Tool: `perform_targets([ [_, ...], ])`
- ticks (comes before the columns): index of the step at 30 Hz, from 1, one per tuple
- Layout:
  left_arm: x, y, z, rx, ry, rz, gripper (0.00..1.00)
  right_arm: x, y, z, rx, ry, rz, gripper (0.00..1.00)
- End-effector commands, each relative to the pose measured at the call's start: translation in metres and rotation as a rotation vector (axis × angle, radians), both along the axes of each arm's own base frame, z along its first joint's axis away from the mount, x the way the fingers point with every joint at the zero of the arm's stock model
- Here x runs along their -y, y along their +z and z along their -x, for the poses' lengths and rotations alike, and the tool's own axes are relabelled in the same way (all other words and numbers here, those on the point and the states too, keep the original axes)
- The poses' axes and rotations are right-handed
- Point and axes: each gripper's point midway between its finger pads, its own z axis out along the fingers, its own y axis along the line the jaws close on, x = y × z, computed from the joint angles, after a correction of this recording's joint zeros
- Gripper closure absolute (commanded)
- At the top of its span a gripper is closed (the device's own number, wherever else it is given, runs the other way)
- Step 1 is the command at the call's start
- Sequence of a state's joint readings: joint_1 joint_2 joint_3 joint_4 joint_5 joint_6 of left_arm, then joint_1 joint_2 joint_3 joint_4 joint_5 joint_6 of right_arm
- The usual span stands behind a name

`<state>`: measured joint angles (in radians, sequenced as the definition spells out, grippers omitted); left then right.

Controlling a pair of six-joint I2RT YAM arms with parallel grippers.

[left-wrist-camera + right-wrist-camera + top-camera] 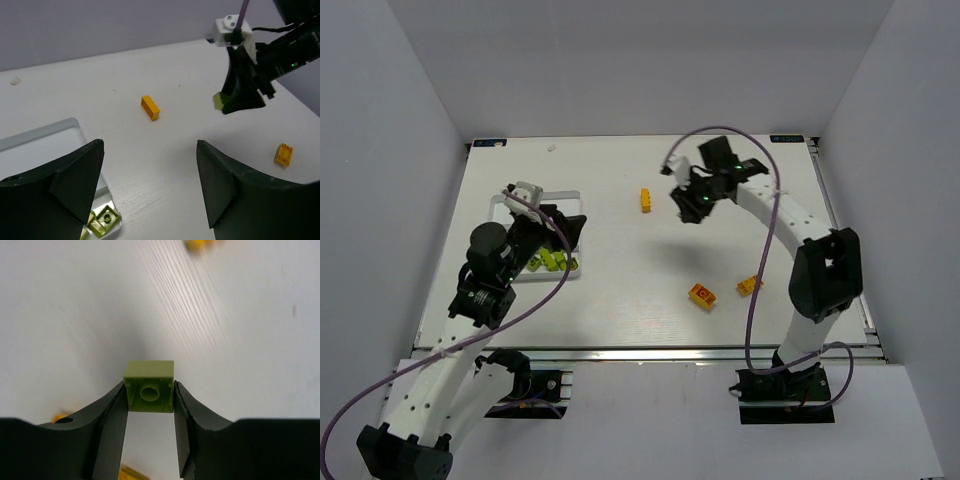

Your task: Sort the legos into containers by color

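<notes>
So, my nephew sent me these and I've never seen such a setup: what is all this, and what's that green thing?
Two robot arms are bolted to a white table. One picture looks down from above; the others come from cameras on each wrist. The right gripper has its jaws shut on a lime green brick, lifted off the table. The left gripper is open over a white tray holding green bricks. Three orange-yellow bricks lie loose.
</notes>
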<state>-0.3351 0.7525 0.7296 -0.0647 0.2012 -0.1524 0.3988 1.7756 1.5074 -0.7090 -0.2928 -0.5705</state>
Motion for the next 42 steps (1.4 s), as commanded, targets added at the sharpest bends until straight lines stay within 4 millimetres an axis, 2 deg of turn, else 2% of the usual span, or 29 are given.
perform_targets([
  [1, -0.026, 0.022, 0.001, 0.102, 0.131, 0.018, 0.16, -0.085, 0.007, 0.013, -0.040, 0.136, -0.075, 0.98],
  [2, -0.034, 0.028, 0.004, 0.127, 0.173, 0.028, 0.16, -0.116, 0.028, 0.007, 0.005, 0.177, -0.121, 0.98],
  [3, -0.038, 0.029, 0.005, 0.137, 0.186, 0.026, 0.16, -0.131, 0.031, 0.001, 0.019, 0.191, -0.132, 0.98],
  [4, -0.040, 0.031, 0.007, 0.150, 0.194, 0.027, 0.16, -0.155, 0.012, 0.001, -0.004, 0.228, -0.120, 0.98],
  [5, -0.041, 0.030, 0.010, 0.159, 0.192, 0.028, 0.13, -0.179, 0.036, -0.011, 0.065, 0.256, -0.159, 0.98],
  [6, -0.043, 0.037, 0.014, 0.202, 0.193, 0.040, 0.12, -0.208, 0.017, -0.004, 0.065, 0.320, -0.143, 0.98],
  [7, -0.043, 0.037, 0.016, 0.213, 0.192, 0.043, 0.10, -0.224, 0.018, -0.007, 0.094, 0.341, -0.148, 0.98],
  [8, -0.044, 0.039, 0.017, 0.225, 0.196, 0.046, 0.10, -0.243, 0.041, -0.018, 0.178, 0.355, -0.179, 0.97],
  [9, -0.044, 0.039, 0.018, 0.229, 0.193, 0.039, 0.10, -0.267, 0.025, -0.007, 0.187, 0.404, -0.169, 0.97],
  [11, -0.044, 0.038, 0.016, 0.218, 0.193, 0.029, 0.10, -0.290, 0.029, -0.013, 0.269, 0.412, -0.203, 0.96],
  [12, -0.044, 0.037, 0.015, 0.214, 0.195, 0.020, 0.10, -0.306, 0.027, 0.000, 0.286, 0.439, -0.220, 0.95],
  [15, -0.044, 0.038, 0.014, 0.214, 0.197, 0.012, 0.10, -0.328, 0.023, 0.002, 0.351, 0.431, -0.267, 0.94],
  [19, -0.044, 0.039, 0.015, 0.219, 0.195, 0.012, 0.09, -0.350, 0.019, 0.003, 0.346, 0.410, -0.312, 0.90],
  [21, -0.044, 0.039, 0.014, 0.216, 0.195, 0.009, 0.09, -0.357, 0.013, 0.005, 0.348, 0.415, -0.317, 0.84],
  [23, -0.044, 0.038, 0.014, 0.212, 0.195, 0.006, 0.09, -0.357, 0.000, 0.006, 0.348, 0.409, -0.300, 0.77],
  [27, -0.046, 0.037, 0.012, 0.209, 0.204, 0.004, 0.09, -0.357, -0.015, -0.002, 0.359, 0.383, -0.284, 0.72],
  [30, -0.046, 0.035, 0.011, 0.205, 0.206, 0.002, 0.09, -0.359, -0.015, -0.008, 0.370, 0.373, -0.287, 0.69],
  [33, -0.046, 0.036, 0.011, 0.206, 0.204, 0.002, 0.09, -0.359, -0.018, -0.007, 0.367, 0.379, -0.287, 0.58],
  [36, -0.045, 0.035, 0.010, 0.202, 0.201, 0.002, 0.09, -0.359, -0.023, -0.004, 0.359, 0.381, -0.284, 0.42],
  [42, -0.043, 0.033, 0.009, 0.194, 0.194, 0.000, 0.09, -0.355, -0.030, -0.003, 0.338, 0.365, -0.272, 0.34],
])
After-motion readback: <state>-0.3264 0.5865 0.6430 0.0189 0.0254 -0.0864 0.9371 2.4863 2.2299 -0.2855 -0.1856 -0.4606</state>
